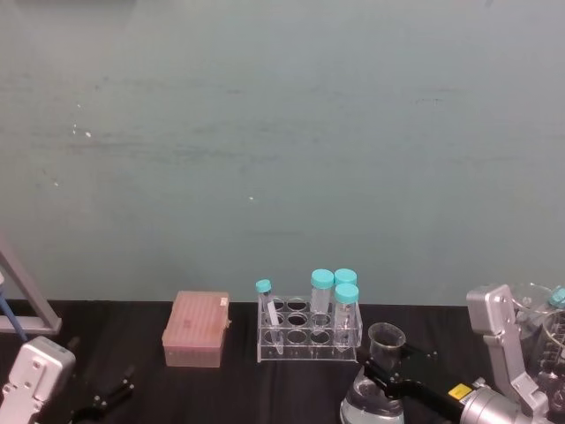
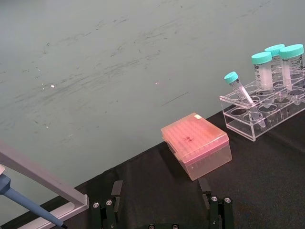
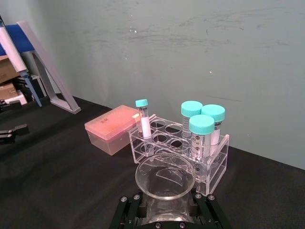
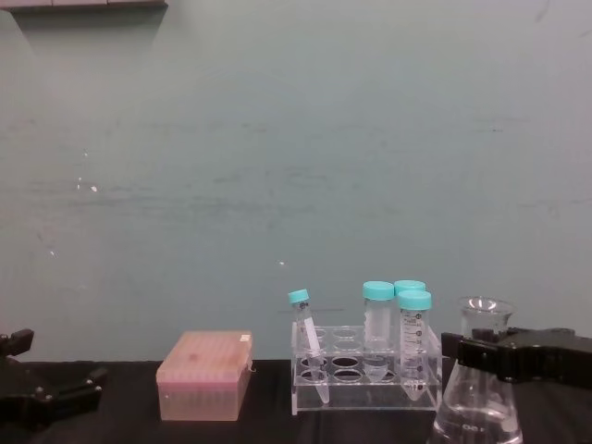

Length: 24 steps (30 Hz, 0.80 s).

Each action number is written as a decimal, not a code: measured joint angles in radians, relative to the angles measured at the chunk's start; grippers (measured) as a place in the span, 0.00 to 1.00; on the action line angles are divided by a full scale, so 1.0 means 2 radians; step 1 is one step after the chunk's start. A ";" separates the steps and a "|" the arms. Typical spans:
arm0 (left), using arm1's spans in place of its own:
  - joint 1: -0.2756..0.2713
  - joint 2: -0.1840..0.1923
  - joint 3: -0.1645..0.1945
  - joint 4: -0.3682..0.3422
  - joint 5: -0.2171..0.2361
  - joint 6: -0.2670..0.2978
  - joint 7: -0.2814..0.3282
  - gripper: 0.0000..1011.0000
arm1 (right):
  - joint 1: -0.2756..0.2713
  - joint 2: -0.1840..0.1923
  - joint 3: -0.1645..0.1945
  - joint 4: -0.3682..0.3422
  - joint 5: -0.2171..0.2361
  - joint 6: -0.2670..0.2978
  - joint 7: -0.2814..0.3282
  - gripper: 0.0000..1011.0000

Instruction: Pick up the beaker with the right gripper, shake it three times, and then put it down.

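As the head view had it, the right gripper [image 1: 387, 360] was clamped round the neck of the beaker [image 1: 371, 403], beside the tube rack [image 1: 309, 340]; the left gripper [image 1: 113, 391] lay parked, fingers wide. From the right wrist, jaws hugged glass. From the chest, I could not tell whether the lift had begun, with the shakes and set-down to come.

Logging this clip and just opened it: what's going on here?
The right pincer is closed around the neck of the beaker, close to the robot on its right, just in front of the tube rack. Whether the beaker is off the table cannot be told. The left pincer sits open and idle at the near left, by the pink box.
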 joint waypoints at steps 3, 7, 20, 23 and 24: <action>0.000 0.000 0.000 0.000 0.000 0.000 0.000 0.99 | 0.001 -0.001 0.001 0.001 0.000 0.000 0.000 0.45; 0.000 0.000 0.000 0.000 0.000 0.000 0.000 0.99 | 0.001 -0.002 0.002 0.001 0.000 0.000 0.000 0.45; 0.000 0.000 0.000 0.000 0.000 0.000 0.000 0.99 | 0.000 -0.001 0.008 -0.009 0.007 0.000 0.000 0.45; 0.000 0.000 0.000 0.000 0.000 0.000 0.000 0.99 | -0.001 0.000 0.010 -0.013 0.010 -0.001 0.000 0.45; 0.000 0.000 0.000 0.000 0.000 0.000 0.000 0.99 | -0.001 0.000 0.010 -0.014 0.010 -0.001 0.000 0.45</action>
